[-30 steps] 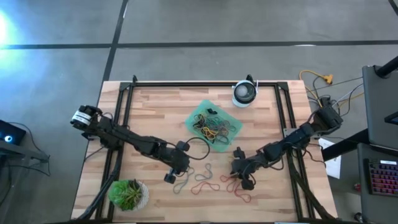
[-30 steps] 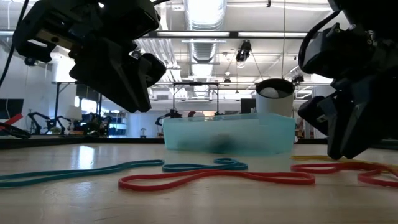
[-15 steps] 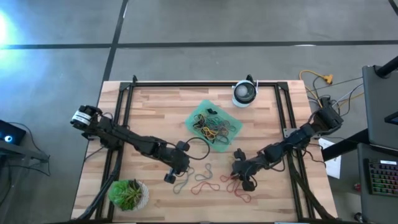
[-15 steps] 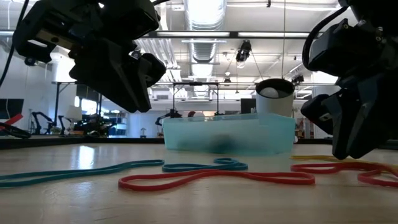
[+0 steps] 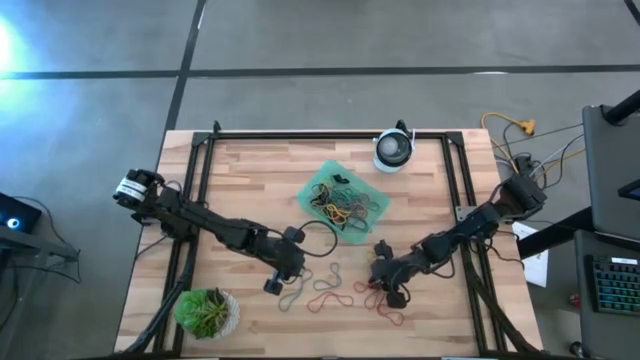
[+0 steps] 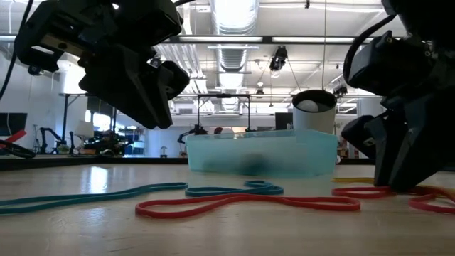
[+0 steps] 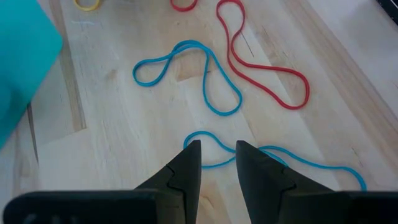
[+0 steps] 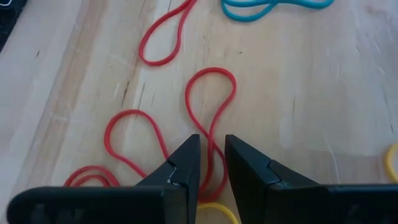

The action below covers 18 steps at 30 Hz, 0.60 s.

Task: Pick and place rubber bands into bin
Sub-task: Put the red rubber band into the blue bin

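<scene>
The bin [image 5: 312,190], a mint-green tray [image 6: 263,153], sits mid-table with several rubber bands [image 5: 345,207] inside. Loose bands lie flat on the wood nearer the front edge: blue ones [image 7: 199,74], red ones [image 8: 211,99] and a yellow one [image 8: 214,213]. My left gripper [image 5: 299,272] hangs open above a blue band [image 7: 214,163], clear of the table [image 6: 160,121]. My right gripper [image 5: 373,284] is open and low over the table [image 6: 398,181]. Its fingers stand on either side of a red band's strands [image 8: 213,158]; I cannot tell whether they touch it.
A round white-and-black device [image 5: 393,150] stands behind the bin at the far edge. A potted plant [image 5: 205,312] sits at the near left corner. A black cable loop [image 5: 320,236] lies beside the left arm. Black frame rails [image 5: 200,190] run along the table's sides.
</scene>
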Each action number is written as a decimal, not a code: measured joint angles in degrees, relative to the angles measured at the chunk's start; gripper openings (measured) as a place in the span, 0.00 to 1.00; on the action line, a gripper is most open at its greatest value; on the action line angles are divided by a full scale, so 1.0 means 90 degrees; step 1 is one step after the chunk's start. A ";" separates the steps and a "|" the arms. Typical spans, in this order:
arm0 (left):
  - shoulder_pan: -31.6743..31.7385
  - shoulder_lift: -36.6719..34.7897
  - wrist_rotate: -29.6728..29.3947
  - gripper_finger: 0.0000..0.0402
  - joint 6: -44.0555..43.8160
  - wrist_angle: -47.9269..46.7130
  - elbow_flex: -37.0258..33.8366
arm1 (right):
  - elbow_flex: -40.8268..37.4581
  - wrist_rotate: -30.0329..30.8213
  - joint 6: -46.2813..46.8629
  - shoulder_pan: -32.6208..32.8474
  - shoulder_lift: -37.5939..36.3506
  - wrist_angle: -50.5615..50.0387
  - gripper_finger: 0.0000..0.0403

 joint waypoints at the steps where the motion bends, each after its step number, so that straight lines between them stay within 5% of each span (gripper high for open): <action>1: 0.0000 0.0000 0.0000 0.21 0.0000 0.0000 0.0000 | 0.0009 -0.0002 -0.0009 0.0000 -0.0009 -0.0009 0.18; 18: 0.0000 0.0000 0.0000 0.21 0.0002 0.0000 -0.0002 | 0.0006 0.0097 -0.0559 0.0007 0.0039 -0.0097 0.02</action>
